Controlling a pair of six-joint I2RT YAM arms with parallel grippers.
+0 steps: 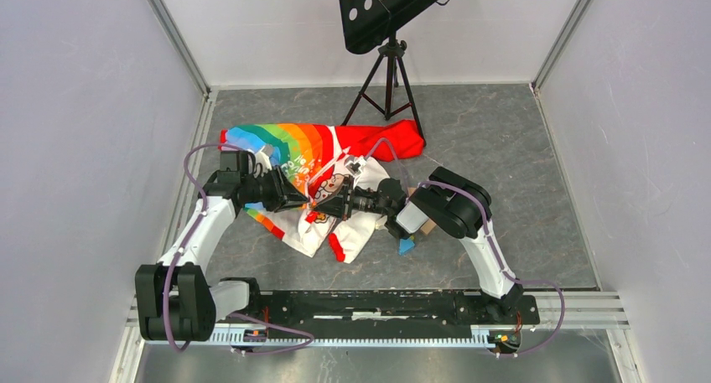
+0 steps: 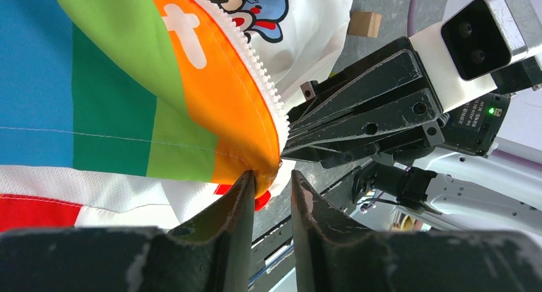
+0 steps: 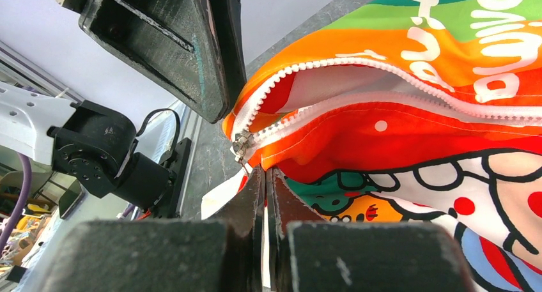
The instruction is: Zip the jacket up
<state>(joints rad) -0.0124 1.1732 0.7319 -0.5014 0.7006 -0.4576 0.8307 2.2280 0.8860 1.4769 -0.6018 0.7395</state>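
The jacket [image 1: 323, 152] lies spread on the grey table, rainbow panel to the left and red sleeve to the right. Both grippers meet at its near hem. My left gripper [image 1: 302, 200] is narrowly open; in the left wrist view the orange hem corner [image 2: 263, 170] sits between its tips [image 2: 271, 178], touching the left finger. My right gripper [image 3: 264, 170] is shut just under the metal zipper slider [image 3: 241, 144], with the pull tab running down into its jaws. The white zipper teeth [image 3: 332, 65] stand parted above the slider. The right gripper's fingers [image 2: 358, 113] face the left ones.
A black music stand on a tripod [image 1: 387, 73] stands behind the jacket. A small wooden block [image 2: 364, 23] and a blue piece [image 1: 407, 246] lie by the right arm. Grey walls close in both sides, and a metal rail [image 1: 377, 303] runs along the near edge.
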